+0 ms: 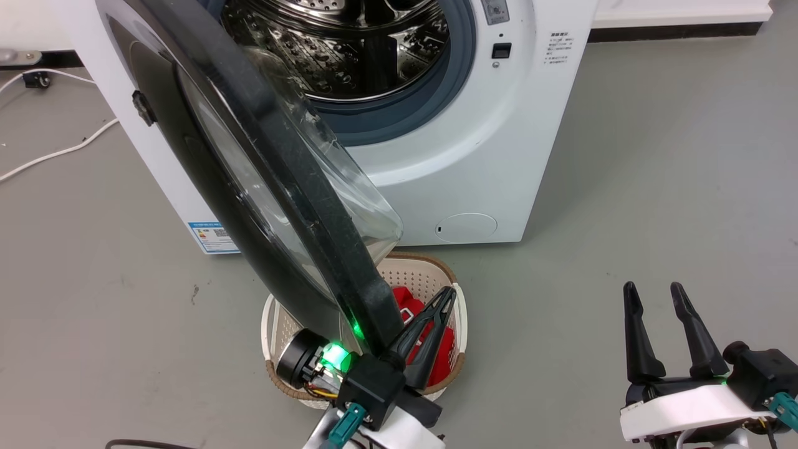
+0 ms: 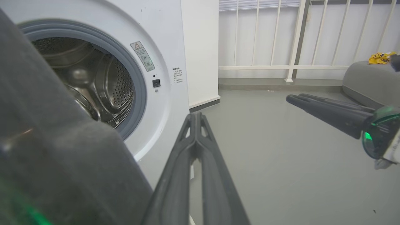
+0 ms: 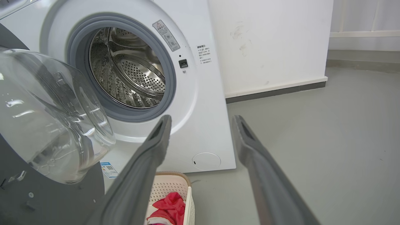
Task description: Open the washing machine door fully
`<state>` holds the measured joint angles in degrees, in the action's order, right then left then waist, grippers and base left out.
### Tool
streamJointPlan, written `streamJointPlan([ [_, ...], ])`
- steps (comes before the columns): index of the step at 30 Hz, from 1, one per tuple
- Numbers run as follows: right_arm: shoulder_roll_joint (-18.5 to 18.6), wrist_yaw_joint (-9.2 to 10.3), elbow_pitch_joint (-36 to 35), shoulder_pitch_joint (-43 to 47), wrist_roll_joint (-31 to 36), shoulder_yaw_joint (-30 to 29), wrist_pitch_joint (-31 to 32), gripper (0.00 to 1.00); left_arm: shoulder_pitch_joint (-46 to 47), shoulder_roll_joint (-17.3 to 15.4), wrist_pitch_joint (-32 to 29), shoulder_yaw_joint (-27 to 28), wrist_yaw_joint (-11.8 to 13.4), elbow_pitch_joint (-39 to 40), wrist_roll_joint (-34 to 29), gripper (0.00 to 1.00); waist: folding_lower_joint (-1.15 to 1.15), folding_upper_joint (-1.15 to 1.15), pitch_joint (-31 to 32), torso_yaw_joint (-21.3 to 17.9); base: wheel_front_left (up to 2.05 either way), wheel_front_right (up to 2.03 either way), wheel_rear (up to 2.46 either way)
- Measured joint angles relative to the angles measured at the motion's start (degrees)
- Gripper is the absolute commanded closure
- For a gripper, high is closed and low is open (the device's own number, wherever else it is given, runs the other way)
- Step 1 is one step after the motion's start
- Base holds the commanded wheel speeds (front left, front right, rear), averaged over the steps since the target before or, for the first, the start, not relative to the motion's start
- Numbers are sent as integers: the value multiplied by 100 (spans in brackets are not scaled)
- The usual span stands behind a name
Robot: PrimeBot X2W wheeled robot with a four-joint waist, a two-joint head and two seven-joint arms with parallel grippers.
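12 o'clock: drum mouth (image 1: 349, 62) unblocked | 10–6 o'clock: washing machine door (image 1: 293, 206) slants across, over laundry basket (image 1: 419, 274) | 9 o'clock: white cable (image 1: 62, 149) on floor (image 1: 654, 187) | 2–4 o'clock: bare floor, free passage

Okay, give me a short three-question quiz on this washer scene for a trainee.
1. True or false: the washer door is shut against the washer.
2. What colour is the cloth in the basket? A red, B blue, C white.
3. Fill in: the left claw is shut; the right claw is ____.
Key: 1 false; 2 A; 3 open.
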<state>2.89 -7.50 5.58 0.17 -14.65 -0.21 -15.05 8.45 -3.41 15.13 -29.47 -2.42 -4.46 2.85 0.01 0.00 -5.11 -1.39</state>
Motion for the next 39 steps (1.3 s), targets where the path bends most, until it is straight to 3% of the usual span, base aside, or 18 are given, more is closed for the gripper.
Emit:
streamJointPlan([
  [10, 0, 0, 149, -20, -96, 99, 0, 0, -182, 60, 18, 122, 216, 77, 60, 100, 0, 0, -35, 68, 0, 0, 0],
  [17, 1, 0, 212, -10, -123, 68, 8, 0, -728, -56, 18, 243, 439, 453, 43, 100, -1, 0, -22, 354, 0, 0, 0],
  [28, 0, 0, 188, 52, -99, -14, 99, 0, -1419, -283, 11, 455, 761, 926, 47, 100, 0, 0, -36, 1279, 0, 0, 0],
  [39, 0, 0, 124, 103, -82, -30, 224, 0, -1777, -544, 9, 1002, 1056, 1124, 159, 100, 0, 0, -17, 2292, 0, 0, 0],
])
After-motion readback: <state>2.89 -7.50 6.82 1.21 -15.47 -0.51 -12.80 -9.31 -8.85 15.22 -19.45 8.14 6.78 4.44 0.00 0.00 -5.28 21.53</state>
